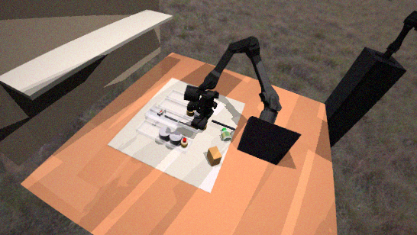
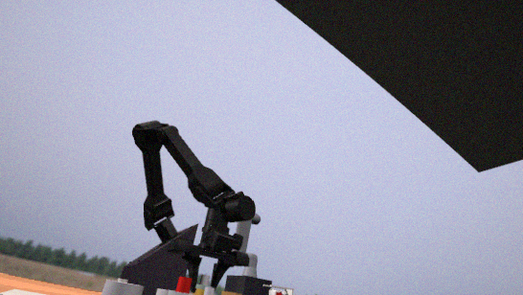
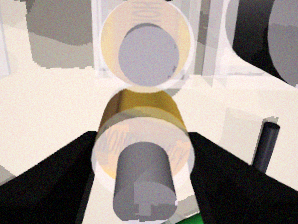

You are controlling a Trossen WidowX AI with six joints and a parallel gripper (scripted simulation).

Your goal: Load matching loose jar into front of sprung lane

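My gripper points down over the mat and is shut on a jar with an amber body, a clear shoulder and a grey cap. In the wrist view this jar is between the two black fingers, just outside the front end of a clear-walled lane. A like jar with a grey cap stands inside that lane, close ahead of the held one. Coils show faintly behind it. How high the held jar is above the mat I cannot tell. The arm hides the lane's front in the top view.
Two dark jars with grey lids and a red-capped jar stand in the near lane. A green-capped jar lies on the white mat. A wooden block and a black rod are nearby.
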